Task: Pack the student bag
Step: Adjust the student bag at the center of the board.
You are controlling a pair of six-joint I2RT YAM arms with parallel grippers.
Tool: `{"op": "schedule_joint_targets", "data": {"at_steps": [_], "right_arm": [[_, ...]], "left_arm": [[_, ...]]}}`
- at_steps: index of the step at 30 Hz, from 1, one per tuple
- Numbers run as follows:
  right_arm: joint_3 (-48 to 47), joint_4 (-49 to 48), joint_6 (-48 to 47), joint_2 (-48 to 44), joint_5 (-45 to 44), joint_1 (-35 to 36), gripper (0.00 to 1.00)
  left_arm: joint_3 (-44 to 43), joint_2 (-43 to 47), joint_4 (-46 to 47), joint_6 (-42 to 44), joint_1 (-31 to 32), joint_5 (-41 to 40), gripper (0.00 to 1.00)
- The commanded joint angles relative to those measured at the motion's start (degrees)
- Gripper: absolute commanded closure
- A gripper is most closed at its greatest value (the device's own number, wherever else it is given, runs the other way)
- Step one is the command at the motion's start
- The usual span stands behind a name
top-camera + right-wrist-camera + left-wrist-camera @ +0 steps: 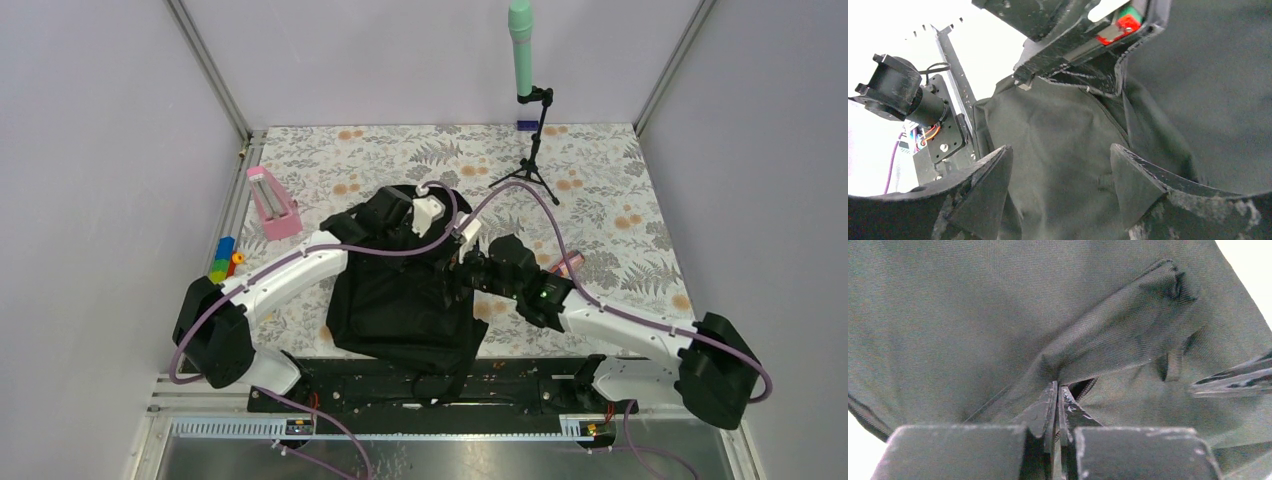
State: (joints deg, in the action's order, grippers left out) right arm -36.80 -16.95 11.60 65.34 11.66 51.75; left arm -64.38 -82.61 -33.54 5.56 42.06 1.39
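left gripper [1058, 390] clenched on a fold of the student bag [400, 300]; right gripper [1060, 152] spread wide above it, grasping nothing; bag reaches the near edge of the table [620, 200].

The bag [973, 315] is showing matt black woven cloth, its fine weave catching light and its seams puckering. The left gripper [1057, 390] is looking like dull black plastic, scratched pale at the tips. The right gripper [1060, 149] is wearing the same plastic, its edges rough and chipped. The worktop [620, 200] is reading matt and floral-printed, with a metal strip [450, 455] gleaming along its near edge.
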Motion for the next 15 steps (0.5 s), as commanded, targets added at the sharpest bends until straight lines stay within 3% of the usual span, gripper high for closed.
{"op": "schedule_joint_targets", "data": {"at_steps": [1, 7, 15], "right_arm": [[-3.8, -7.9, -5.0, 4.5, 3.9, 0.4, 0.21], [-4.4, -11.5, -8.5, 11.2, 3.4, 0.4, 0.2], [-6.5, -14.2, -12.2, 17.4, 1.3, 0.4, 0.2]], "left_arm": [[-2.4, 1.8, -0.7, -1.1, -5.3, 10.1, 1.0], [-5.0, 0.0, -3.0, -2.3, -10.0, 22.8, 1.0], [-5.1, -0.2, -3.3, -2.9, -12.5, 28.0, 1.0]]}}
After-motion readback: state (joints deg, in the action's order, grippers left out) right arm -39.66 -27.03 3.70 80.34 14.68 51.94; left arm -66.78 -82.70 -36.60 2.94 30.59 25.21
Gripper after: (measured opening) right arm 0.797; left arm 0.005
